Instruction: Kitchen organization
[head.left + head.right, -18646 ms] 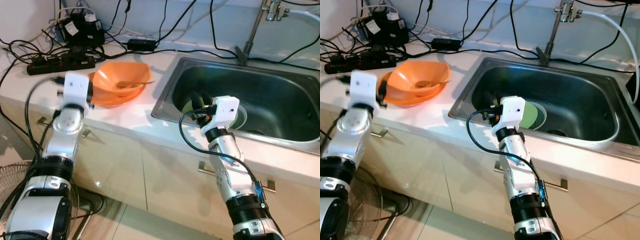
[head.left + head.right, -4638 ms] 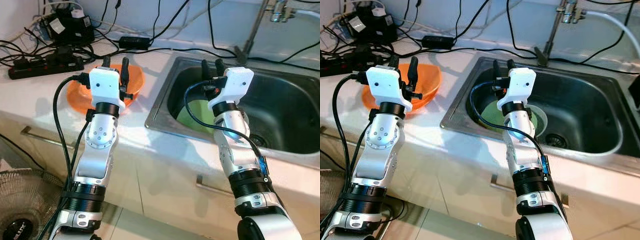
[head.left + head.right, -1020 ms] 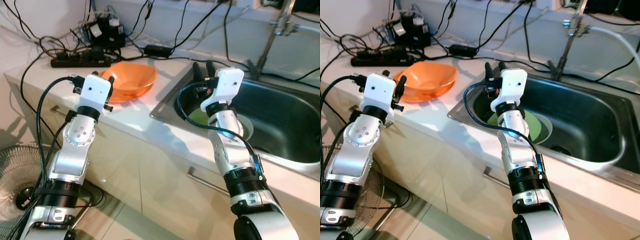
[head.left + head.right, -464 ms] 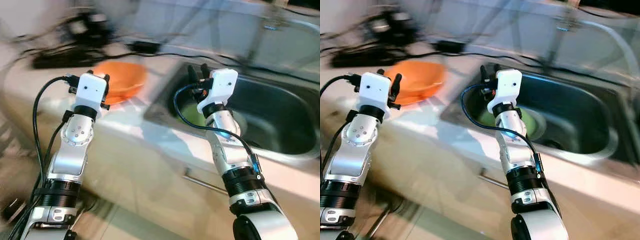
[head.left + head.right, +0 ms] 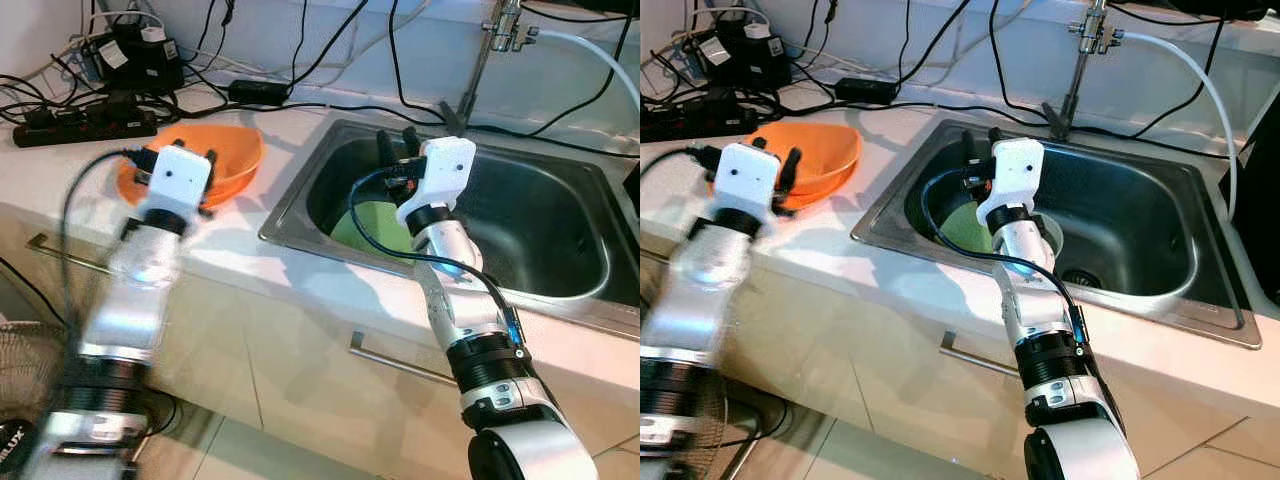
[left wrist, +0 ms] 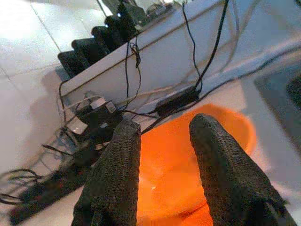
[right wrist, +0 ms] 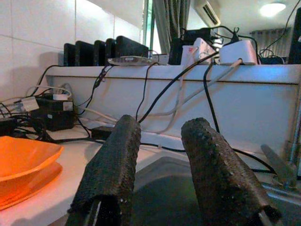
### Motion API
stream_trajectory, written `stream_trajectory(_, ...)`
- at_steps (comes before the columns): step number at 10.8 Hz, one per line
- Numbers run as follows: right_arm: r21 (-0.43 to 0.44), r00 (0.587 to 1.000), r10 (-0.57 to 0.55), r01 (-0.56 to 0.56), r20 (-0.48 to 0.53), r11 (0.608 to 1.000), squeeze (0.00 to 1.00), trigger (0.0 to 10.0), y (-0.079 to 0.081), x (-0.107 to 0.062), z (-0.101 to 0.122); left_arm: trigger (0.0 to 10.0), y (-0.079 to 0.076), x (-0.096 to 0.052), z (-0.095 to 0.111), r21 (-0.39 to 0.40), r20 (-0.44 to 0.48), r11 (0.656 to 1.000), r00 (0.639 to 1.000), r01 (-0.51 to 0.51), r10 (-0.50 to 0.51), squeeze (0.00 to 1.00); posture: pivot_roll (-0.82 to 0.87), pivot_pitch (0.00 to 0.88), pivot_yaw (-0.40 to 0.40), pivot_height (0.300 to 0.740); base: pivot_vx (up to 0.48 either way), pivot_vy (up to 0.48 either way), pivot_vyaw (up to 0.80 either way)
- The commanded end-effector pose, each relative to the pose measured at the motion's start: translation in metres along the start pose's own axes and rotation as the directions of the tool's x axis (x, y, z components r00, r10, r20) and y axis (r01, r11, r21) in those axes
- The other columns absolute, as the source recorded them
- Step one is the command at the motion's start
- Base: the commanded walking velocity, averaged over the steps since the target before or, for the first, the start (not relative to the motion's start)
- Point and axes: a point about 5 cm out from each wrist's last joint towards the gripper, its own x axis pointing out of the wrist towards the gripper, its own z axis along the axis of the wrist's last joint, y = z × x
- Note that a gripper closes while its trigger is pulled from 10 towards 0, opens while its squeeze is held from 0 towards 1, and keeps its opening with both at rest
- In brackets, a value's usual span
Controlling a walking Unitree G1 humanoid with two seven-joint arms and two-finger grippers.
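Over by the left fingers (image 6: pixel 162 174), parted with nothing between them, sits the orange bowl (image 5: pixel 228 158) on the white surface (image 5: pixel 250 250). It's just beyond the fingertips, not touching. That arm is blurry in the head views, so I can't say exactly how high it's held. Past the bowl, along the wall, there's a power strip (image 5: pixel 85 127) and a tangle of cables (image 5: pixel 60 90), close enough that a sloppy reach could snag one.

Further right, the right fingers (image 7: pixel 162 183) are also spread and empty, pointing up above the left part of the sink (image 5: pixel 580 290). Below them a green plate (image 5: pixel 375 225) lies in the basin. The tap (image 5: pixel 495 30) is at the back, well clear.

My read: the bowl and the plate are the things being tidied, and neither is picked up yet. If the bowl goes first, I'd bring the left fingers in over the near rim so one finger goes inside and one outside, then pinch the wall, since the bowl is too wide to span. Keep low and slow so it doesn't skid toward the cables. For the plate, tip the right wrist down first, because right now those fingers point away from it.
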Motion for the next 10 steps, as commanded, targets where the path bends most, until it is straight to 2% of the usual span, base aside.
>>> stream_trajectory(1,0.005,1.000,0.006,-0.006,-0.007,1.000,0.00,10.0,0.000,0.002,0.001,10.0,0.000,0.004,0.008,0.039,0.014,0.999,0.999,0.033,-0.034,0.00,0.22,0.017,-0.009,0.740,0.000,0.000,0.00)
stream_trajectory(2,0.004,1.000,0.008,-0.008,-0.013,1.000,0.00,10.0,0.001,0.002,-0.001,10.0,0.010,0.005,0.002,0.157,-0.040,0.983,0.995,0.093,-0.087,0.00,0.22,0.017,-0.009,0.740,0.000,0.000,0.00)
stream_trajectory(4,0.004,1.000,0.012,-0.012,-0.017,1.000,0.00,10.0,0.002,0.002,-0.001,10.0,0.021,0.004,0.006,0.271,-0.063,0.950,0.987,0.156,-0.144,0.00,0.22,0.018,-0.010,0.740,0.000,0.000,0.00)
stream_trajectory(5,0.004,1.000,0.015,-0.015,-0.020,1.000,0.00,10.0,0.003,0.002,-0.002,10.0,0.026,0.004,0.006,0.322,-0.110,0.921,0.975,0.220,-0.195,0.00,0.23,0.017,-0.009,0.740,0.000,0.000,0.00)
stream_trajectory(6,0.007,1.000,0.017,-0.017,-0.019,1.000,0.00,10.0,0.004,0.003,-0.002,10.0,0.027,0.000,-0.002,0.326,-0.160,0.897,0.952,0.300,-0.260,1.00,0.23,0.014,-0.006,0.740,0.000,0.000,0.00)
stream_trajectory(7,0.008,1.000,0.019,-0.019,-0.020,1.000,0.00,10.0,0.004,0.003,-0.002,10.0,0.027,-0.003,-0.006,0.323,-0.187,0.880,0.935,0.347,-0.300,1.00,0.23,0.014,-0.005,0.740,0.000,0.000,0.00)
stream_trajectory(8,0.007,1.000,0.020,-0.020,-0.022,1.000,0.00,10.0,0.004,0.002,-0.002,10.0,0.026,-0.005,-0.009,0.341,-0.221,0.847,0.911,0.407,-0.348,1.00,0.23,0.013,-0.006,0.740,0.000,0.000,0.00)
stream_trajectory(10,0.006,1.000,0.020,-0.020,-0.023,1.000,0.00,10.0,0.004,0.003,-0.003,10.0,0.035,-0.001,-0.011,0.424,-0.277,0.793,0.896,0.437,-0.346,1.00,0.23,0.013,-0.005,0.740,0.000,0.000,0.00)
